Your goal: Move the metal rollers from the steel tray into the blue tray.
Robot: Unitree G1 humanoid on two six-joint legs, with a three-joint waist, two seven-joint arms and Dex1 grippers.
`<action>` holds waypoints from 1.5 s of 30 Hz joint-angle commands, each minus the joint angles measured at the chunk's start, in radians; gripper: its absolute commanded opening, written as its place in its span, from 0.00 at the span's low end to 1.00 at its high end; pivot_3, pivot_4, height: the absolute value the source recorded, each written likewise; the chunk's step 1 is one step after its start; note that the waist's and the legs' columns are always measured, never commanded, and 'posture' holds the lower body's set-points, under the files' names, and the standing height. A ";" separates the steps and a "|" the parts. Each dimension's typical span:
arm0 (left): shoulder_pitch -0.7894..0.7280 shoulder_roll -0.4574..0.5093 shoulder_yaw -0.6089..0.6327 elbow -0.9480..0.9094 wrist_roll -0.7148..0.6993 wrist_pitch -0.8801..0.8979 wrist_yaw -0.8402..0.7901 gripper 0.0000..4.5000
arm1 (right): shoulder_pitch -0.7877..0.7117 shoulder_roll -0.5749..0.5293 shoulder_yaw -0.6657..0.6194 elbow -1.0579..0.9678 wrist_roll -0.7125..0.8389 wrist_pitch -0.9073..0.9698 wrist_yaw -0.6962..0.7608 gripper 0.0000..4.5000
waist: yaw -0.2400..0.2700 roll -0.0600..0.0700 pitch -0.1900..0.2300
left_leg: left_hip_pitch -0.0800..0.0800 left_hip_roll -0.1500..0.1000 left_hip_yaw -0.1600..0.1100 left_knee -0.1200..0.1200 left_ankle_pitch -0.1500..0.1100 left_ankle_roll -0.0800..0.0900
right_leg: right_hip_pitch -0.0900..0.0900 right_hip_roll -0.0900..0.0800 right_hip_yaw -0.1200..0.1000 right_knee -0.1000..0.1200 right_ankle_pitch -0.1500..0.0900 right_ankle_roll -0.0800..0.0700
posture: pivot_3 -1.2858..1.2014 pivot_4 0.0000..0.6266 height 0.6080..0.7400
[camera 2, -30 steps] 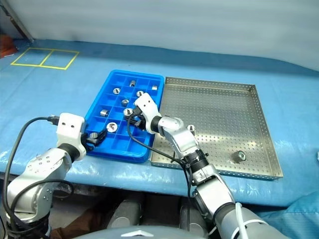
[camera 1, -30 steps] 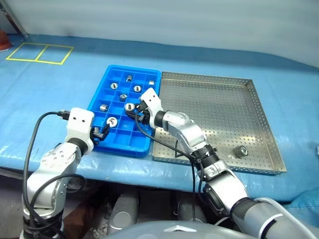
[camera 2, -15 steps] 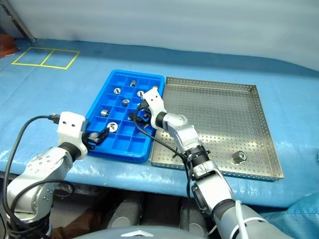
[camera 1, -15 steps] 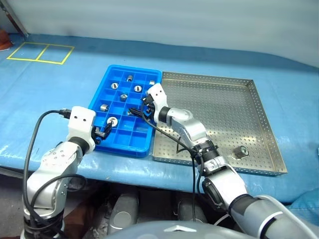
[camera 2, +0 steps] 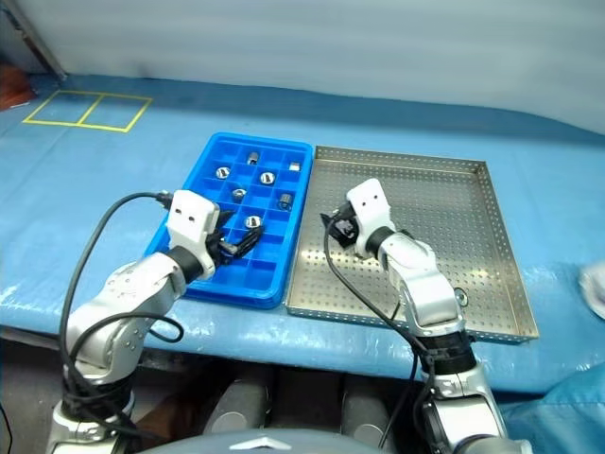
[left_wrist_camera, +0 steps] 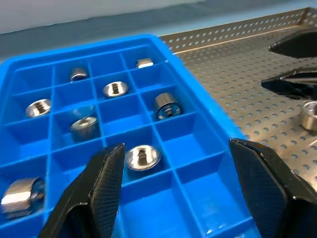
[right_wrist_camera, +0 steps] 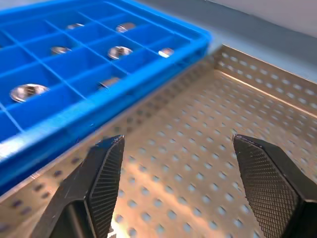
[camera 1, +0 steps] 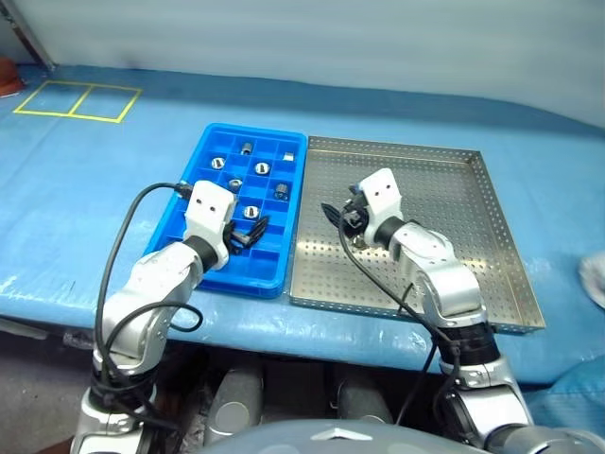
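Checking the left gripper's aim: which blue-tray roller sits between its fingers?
The upright roller nearest, straight ahead of the left gripper; others lie farther or aside.

A blue sheet point(camera 1: 113, 170) covers the worktop; yellow tape squares point(camera 1: 76, 100) mark its far left corner.

Bright blue tray point(camera 1: 194, 203) with a grid of square cells, beside the silver steel tray point(camera 1: 492, 232) with its dotted, perforated floor; shiny silver-grey metal rollers point(left_wrist_camera: 142, 157) in the blue cells; blue cover on the bench point(camera 1: 113, 189) with yellow outlined squares point(camera 1: 74, 101); black cross-hatched pincer fingers point(right_wrist_camera: 270, 173), white wrist housings point(camera 1: 210, 206)
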 commanded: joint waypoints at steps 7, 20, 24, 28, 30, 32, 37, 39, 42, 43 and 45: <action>-0.069 0.011 -0.067 0.079 0.010 -0.055 -0.061 0.81 | 0.072 0.049 -0.008 -0.032 0.013 0.044 -0.066 0.82 | -0.062 0.000 0.000 | 0.000 0.000 0.001 0.000 0.000 0.001 | 0.000 0.000 0.001 0.001 0.000 0.000 | 0.55 0.24 1.00; -0.039 0.015 -0.054 0.072 0.012 -0.049 -0.046 0.81 | 0.088 0.096 0.029 0.061 0.006 0.032 -0.080 0.82 | -0.061 0.000 0.000 | 0.001 0.000 0.000 0.001 0.000 0.001 | 0.000 0.000 0.001 0.001 0.000 0.001 | 0.57 0.24 1.00; -0.037 0.017 -0.054 0.074 0.014 -0.050 -0.041 0.81 | 0.087 0.092 0.030 0.065 0.005 0.031 -0.080 0.82 | -0.061 0.000 0.000 | 0.000 0.000 0.000 0.001 0.000 0.001 | 0.001 0.000 0.001 0.001 0.000 0.001 | 0.57 0.24 1.00; -0.036 0.013 -0.056 0.076 0.014 -0.052 -0.036 0.81 | 0.091 0.082 0.024 0.057 0.005 0.035 -0.080 0.82 | -0.061 0.000 0.000 | 0.000 0.000 0.000 0.001 0.000 0.001 | 0.000 0.000 0.001 0.001 0.000 0.001 | 0.57 0.24 1.00; -0.036 0.012 -0.058 0.078 0.014 -0.053 -0.035 0.81 | 0.093 0.077 0.020 0.053 0.007 0.037 -0.080 0.82 | -0.061 0.000 0.000 | 0.000 0.000 0.000 0.001 0.000 0.001 | 0.000 0.000 0.001 0.001 0.000 0.001 | 0.56 0.24 1.00; -0.036 0.009 -0.061 0.081 0.015 -0.055 -0.035 0.81 | 0.095 0.074 0.017 0.054 0.010 0.039 -0.080 0.82 | -0.061 0.000 0.000 | 0.000 0.000 0.000 0.001 0.000 0.001 | 0.001 0.000 0.001 0.001 0.000 0.001 | 0.56 0.24 1.00; -0.042 0.008 -0.062 0.089 0.017 -0.059 -0.034 0.81 | 0.101 0.065 0.024 0.056 0.016 0.071 -0.071 0.62 | -0.061 0.000 0.000 | 0.001 0.000 0.000 0.001 0.000 0.001 | 0.001 0.000 0.001 0.001 0.000 0.001 | 0.56 0.24 1.00; -0.043 0.012 -0.056 0.090 0.018 -0.060 -0.034 0.81 | 0.099 0.067 0.028 0.048 0.010 0.062 -0.078 0.47 | -0.062 0.000 0.000 | 0.001 0.000 0.000 0.001 0.000 0.001 | 0.001 0.000 0.001 0.001 0.000 0.001 | 0.56 0.24 1.00; -0.040 0.016 -0.048 0.090 0.021 -0.062 -0.029 0.81 | 0.089 0.060 0.041 0.041 0.006 0.055 -0.070 0.41 | -0.061 0.000 0.000 | 0.001 0.000 0.000 0.001 0.000 0.001 | 0.001 0.000 0.001 0.001 0.000 0.001 | 0.57 0.24 1.00; -0.039 0.017 -0.047 0.090 0.022 -0.063 -0.026 0.81 | 0.085 0.059 0.045 0.040 0.004 0.051 -0.067 0.41 | -0.061 0.000 0.000 | 0.001 0.000 0.000 0.001 0.000 0.001 | 0.001 0.000 0.001 0.001 0.000 0.001 | 0.57 0.24 1.00; -0.039 0.017 -0.043 0.087 0.022 -0.064 -0.023 0.81 | 0.076 0.056 0.054 0.037 0.001 0.043 -0.059 0.41 | -0.061 0.000 0.000 | 0.001 0.000 0.000 0.001 0.000 0.001 | 0.001 0.000 0.001 0.001 0.000 0.001 | 0.57 0.24 1.00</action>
